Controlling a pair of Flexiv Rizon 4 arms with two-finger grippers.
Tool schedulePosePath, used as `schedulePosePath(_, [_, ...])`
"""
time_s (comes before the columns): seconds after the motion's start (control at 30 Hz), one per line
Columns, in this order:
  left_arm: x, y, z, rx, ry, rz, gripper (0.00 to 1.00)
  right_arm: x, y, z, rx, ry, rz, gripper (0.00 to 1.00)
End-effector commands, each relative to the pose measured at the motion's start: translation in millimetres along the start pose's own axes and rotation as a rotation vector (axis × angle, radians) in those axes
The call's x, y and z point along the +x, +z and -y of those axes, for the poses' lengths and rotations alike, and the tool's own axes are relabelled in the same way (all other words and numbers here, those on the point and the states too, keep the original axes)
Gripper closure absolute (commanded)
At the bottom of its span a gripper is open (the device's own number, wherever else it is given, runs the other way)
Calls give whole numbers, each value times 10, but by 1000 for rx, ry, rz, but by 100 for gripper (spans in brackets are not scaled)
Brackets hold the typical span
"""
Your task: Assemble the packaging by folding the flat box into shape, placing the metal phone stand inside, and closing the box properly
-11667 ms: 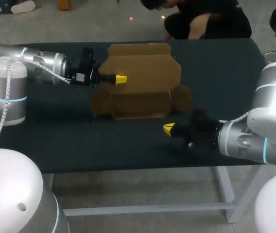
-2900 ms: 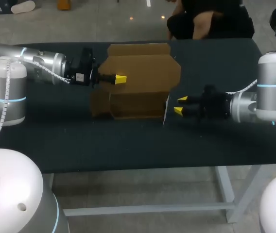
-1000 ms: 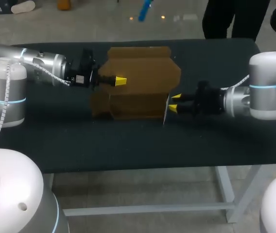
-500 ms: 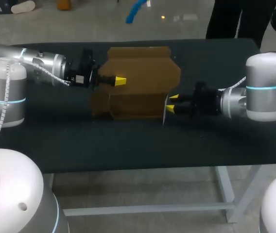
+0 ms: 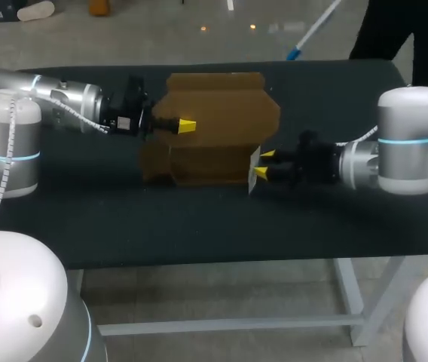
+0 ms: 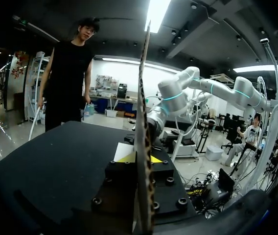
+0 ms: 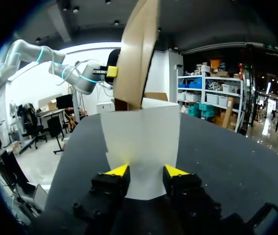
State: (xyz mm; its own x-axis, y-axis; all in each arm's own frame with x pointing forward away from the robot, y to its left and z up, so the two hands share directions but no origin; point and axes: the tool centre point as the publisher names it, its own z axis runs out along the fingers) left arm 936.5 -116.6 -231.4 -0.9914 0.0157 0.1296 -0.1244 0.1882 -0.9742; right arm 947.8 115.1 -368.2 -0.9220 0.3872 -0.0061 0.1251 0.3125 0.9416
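Right gripper (image 5: pixel 261 164) slides in closer to the box (image 5: pixel 214 113), fingers spread, nudging its side flap (image 7: pixel 141 142) upright | left gripper (image 5: pixel 186 125) pinches the box wall, box mid table (image 5: pixel 123 219) | we're mid-fold, stand nowhere visible | next we need that flap tucked inward

box (image 5: pixel 214 113): brown | side flap (image 7: pixel 141 142): white | table (image 5: pixel 199 226): black | jaws: yellow-tipped

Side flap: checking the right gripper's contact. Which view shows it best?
Right wrist: the flap faces the camera, against the open right gripper. Head view shows only its edge; left wrist, mostly the box.
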Motion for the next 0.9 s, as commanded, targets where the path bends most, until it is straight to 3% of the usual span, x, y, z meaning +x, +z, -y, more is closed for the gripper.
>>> schedulePosePath(0.03, [0, 15, -32, -3, -1, -1, 100, 37, 28, -10, -2, -4, 10, 53])
schedulePosePath(0.9, [0, 15, -32, -3, -1, -1, 100, 16, 69, -62, 12, -44, 108, 46])
